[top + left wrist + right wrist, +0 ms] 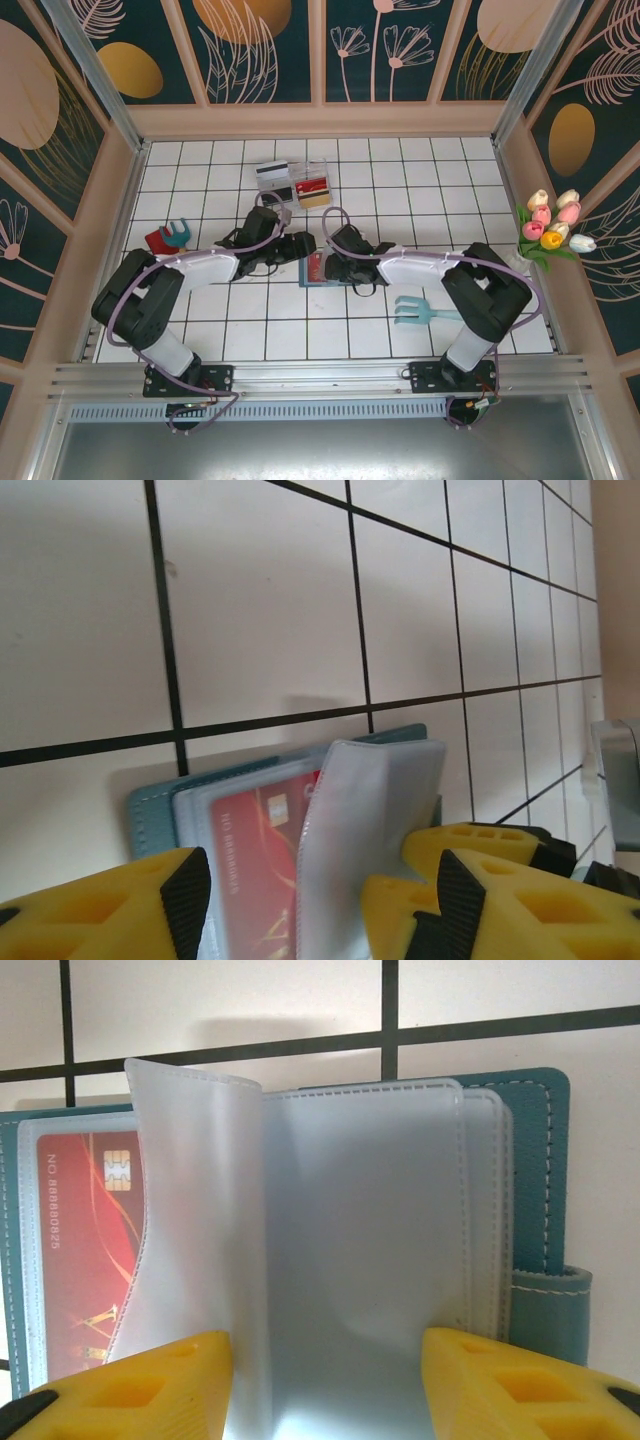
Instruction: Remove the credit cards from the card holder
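While the holder [313,270] lies open mid-desk, roughly halfway between the left and right edges, the left fingers [130,910] stand apart astride it, pinching nothing that I can see. One panel holds a glossy red card [85,1250] with a gold chip, tucked in a stitched pocket. A frosted sleeve [200,1220], thin and floppy, curls upright near the crease. The right fingers [520,1380] are apart too, straddling the flatter sleeves and clamped on nothing. The likely risk is that closing would catch slippery film rather than the card, so the soft teal cover [540,1160] lifts or slides over the smooth tiled desk [250,335]. With both arms crowded together, the yellow fingers may also collide.
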`<state>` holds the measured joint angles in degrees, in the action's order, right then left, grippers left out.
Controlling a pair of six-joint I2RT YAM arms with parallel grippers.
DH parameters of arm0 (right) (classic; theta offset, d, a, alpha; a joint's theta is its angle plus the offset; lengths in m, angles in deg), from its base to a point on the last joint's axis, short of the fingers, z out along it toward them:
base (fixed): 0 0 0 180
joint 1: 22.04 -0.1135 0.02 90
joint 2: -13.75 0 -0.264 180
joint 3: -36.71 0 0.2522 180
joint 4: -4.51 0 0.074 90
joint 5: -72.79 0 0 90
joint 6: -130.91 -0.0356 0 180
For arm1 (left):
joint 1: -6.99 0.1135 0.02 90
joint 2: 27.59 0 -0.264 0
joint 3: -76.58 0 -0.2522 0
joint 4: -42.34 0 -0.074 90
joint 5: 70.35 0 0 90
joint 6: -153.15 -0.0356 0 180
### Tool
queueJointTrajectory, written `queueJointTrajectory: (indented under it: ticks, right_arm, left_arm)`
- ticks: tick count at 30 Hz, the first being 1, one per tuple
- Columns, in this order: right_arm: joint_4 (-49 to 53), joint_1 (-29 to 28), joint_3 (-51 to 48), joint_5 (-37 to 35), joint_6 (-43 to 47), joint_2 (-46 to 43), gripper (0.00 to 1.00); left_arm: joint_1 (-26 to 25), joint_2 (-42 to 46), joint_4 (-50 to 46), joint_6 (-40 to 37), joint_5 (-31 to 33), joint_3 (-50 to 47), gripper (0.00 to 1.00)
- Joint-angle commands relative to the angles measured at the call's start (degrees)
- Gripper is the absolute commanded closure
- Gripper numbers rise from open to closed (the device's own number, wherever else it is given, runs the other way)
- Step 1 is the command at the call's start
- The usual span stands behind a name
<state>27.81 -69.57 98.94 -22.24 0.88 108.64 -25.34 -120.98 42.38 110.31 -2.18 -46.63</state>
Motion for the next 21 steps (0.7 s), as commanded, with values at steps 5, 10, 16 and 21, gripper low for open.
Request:
queueJointTrajectory:
  ticks: [5, 10, 16, 21]
  right_arm:
    - [-2.06, 0.51, -2.77, 1.87, 2.11, -1.04, 0.47]
    - [-2.33, 0.51, -2.94, 1.88, 2.5, -1.11, 0.48]
    - [-3.41, 0.51, -3.93, 1.72, 2.5, -2.32, 0.49]
    - [-3.56, 0.51, -4.0, 1.72, 2.59, -2.37, 0.49]
  left_arm:
    - [-1.0, -4.25, 4.04, 3.77, -4.81, 3.75, 0.36]
    - [-1.58, -7.49, 5.85, 5.14, -6.28, 4.44, 0.35]
    - [-1.86, -9.08, 4.25, 4.75, -6.1, 4.92, 0.35]
    - [-1.98, -10.21, 3.39, 4.67, -6.23, 5.49, 0.34]
